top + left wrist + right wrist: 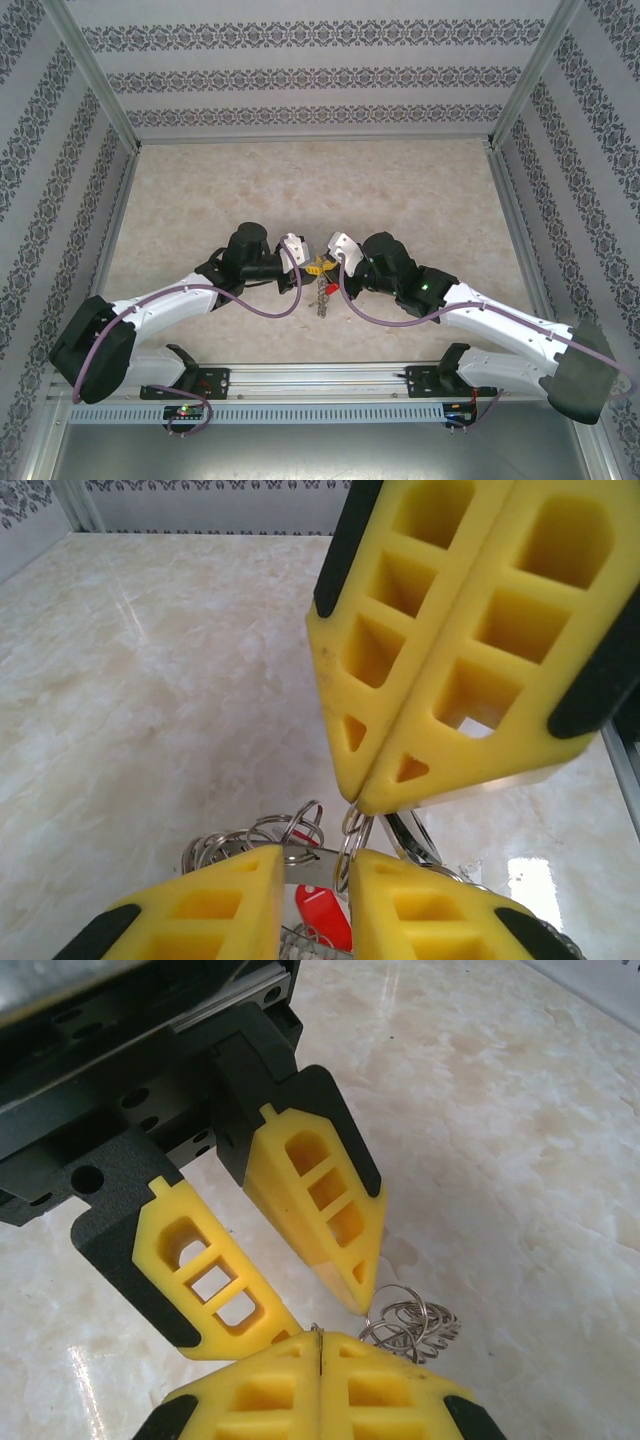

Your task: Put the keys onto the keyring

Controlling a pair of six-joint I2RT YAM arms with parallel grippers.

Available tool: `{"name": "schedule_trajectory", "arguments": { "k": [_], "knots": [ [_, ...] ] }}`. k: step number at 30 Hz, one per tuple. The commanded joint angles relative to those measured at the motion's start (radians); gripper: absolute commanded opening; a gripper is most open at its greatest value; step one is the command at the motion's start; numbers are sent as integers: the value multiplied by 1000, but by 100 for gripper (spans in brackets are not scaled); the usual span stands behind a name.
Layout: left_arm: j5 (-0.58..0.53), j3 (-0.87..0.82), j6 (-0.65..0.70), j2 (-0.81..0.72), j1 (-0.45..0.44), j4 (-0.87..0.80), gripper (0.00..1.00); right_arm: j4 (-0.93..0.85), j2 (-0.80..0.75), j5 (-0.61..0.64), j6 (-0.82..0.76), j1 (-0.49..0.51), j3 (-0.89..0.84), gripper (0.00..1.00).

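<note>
The keyring [305, 870] hangs well above the marble table, its flat silvery band crossing the gap between my left gripper's fingers. My left gripper [317, 865] is open a little and straddles the band and one wire loop. A red-headed key [322, 918] dangles just below it. My right gripper [360, 805] comes in from above, shut on a small wire loop of the keyring. In the right wrist view the right gripper [318, 1335] is shut, the left gripper [328, 1315] is spread in front of it, and keyring loops [412, 1322] stick out to the right. From above, both grippers [316, 267] meet over the hanging keys [321, 297].
The marble table [200, 200] is walled by patterned panels on three sides. A metal rail [320, 385] carrying both arm bases runs along the near edge. Cables loop beside each forearm.
</note>
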Motion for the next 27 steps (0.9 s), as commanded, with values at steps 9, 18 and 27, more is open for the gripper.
{"name": "schedule_trajectory", "arguments": {
  "k": [9, 18, 27],
  "knots": [
    [75, 44, 14, 19, -8, 17, 25, 46, -1, -43, -11, 7, 26, 0],
    [77, 49, 3, 17, -7, 17, 0, 28, -10, -36, -4, 9, 19, 0],
    [33, 16, -27, -2, -8, 68, 0, 0, -62, 189, 71, 4, -43, 0]
  ]
}}
